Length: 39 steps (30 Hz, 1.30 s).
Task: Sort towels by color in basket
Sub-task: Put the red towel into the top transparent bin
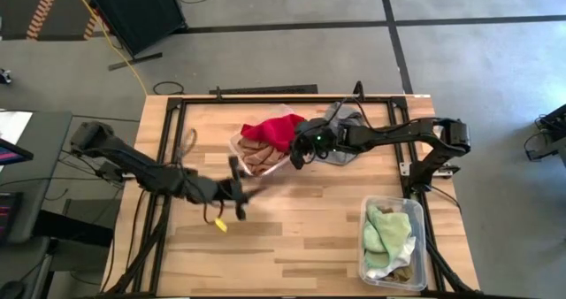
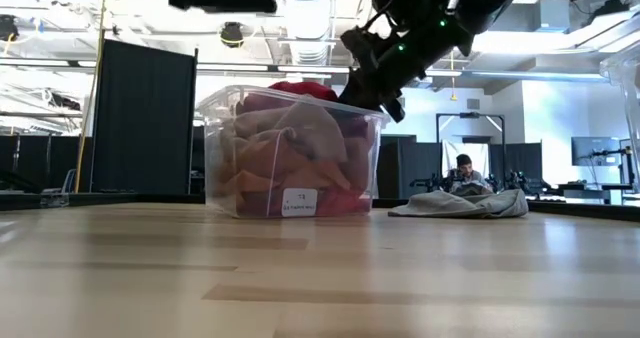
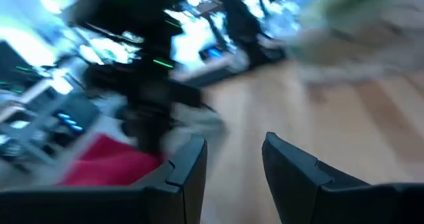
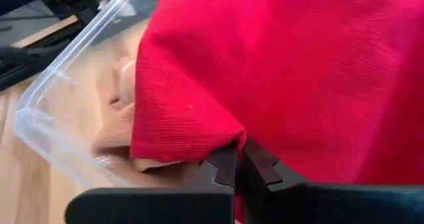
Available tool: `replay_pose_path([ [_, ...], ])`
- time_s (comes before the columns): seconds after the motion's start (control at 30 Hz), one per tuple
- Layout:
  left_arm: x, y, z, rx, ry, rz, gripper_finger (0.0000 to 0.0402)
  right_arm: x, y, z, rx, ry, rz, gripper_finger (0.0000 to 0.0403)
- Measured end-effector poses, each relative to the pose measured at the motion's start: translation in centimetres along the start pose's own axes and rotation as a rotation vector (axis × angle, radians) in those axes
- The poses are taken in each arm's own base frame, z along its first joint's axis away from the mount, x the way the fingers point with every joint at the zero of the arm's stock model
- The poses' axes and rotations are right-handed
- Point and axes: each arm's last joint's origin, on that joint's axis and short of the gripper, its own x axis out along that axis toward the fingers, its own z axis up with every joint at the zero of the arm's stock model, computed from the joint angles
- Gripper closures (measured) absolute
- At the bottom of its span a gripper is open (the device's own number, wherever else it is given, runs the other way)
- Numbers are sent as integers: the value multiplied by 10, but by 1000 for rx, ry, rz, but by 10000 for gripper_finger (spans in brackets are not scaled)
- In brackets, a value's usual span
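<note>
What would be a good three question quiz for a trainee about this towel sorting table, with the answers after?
1. True or false: the right gripper is shut on the red towel over the middle clear bin.
2. Which towels lie in the bin at the table's right front corner? A) red B) pale green C) grey
3. Fill in: the grey towel lies on the ____, outside both bins.

Key
1. True; the red cloth is pinched between its fingers.
2. B; the pale green towels are there.
3. Table. The left gripper is open and empty.
</note>
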Motion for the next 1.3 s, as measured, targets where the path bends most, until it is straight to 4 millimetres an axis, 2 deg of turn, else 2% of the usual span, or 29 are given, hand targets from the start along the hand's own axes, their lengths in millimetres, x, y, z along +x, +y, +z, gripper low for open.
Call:
replay_pose_path([
  [0.1, -3, 32, 8, -7, -32, 99, 262, -3, 6, 1, -17, 18, 12, 373],
  [0.23, 3, 72, 5, -9, -39, 179, 262, -4, 11, 1, -25, 43, 16, 372],
  [0.43, 21, 120, -18, 43, 8, 184, 262, -4, 10, 0, -24, 53, 12, 371],
  [0.6, 39, 145, -41, 52, 95, 171, 262, -4, 10, 0, -24, 62, 27, 370],
  [0.77, 71, 149, -52, 73, 183, 89, 262, -4, 10, 0, -24, 64, 28, 370],
  [1.03, 121, 137, -71, 242, 463, -114, 262, -5, 10, -2, -25, 80, 28, 370],
  [1.17, 136, 135, -78, 313, 571, -207, 262, -5, 10, -2, -30, 83, 26, 370],
  [1.3, 144, 131, -85, 369, 589, -302, 262, -5, 9, -2, -32, 86, 23, 370],
])
